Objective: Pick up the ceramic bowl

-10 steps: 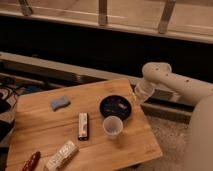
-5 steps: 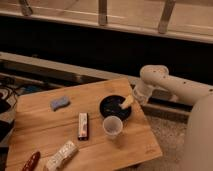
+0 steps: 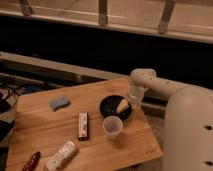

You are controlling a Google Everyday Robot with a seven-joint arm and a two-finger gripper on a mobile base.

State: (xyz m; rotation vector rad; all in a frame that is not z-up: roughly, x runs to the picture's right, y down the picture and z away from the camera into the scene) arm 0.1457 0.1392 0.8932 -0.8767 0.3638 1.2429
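The ceramic bowl (image 3: 111, 106) is a shallow glossy black round bowl on the right part of the wooden table (image 3: 45, 127). My gripper (image 3: 123, 105) hangs from the white arm (image 3: 150, 82) and reaches down over the bowl's right rim, its pale tip inside or just above the bowl. A small pale translucent cup (image 3: 112, 126) stands just in front of the bowl.
A blue sponge-like object (image 3: 60, 103) lies at the left back. A flat snack bar (image 3: 83, 125) lies in the middle. A white packet (image 3: 61, 155) and a red item (image 3: 31, 161) lie near the front left edge. A dark ledge and railing run behind.
The gripper has moved left and down from beside the table's right edge to over the bowl's right rim.
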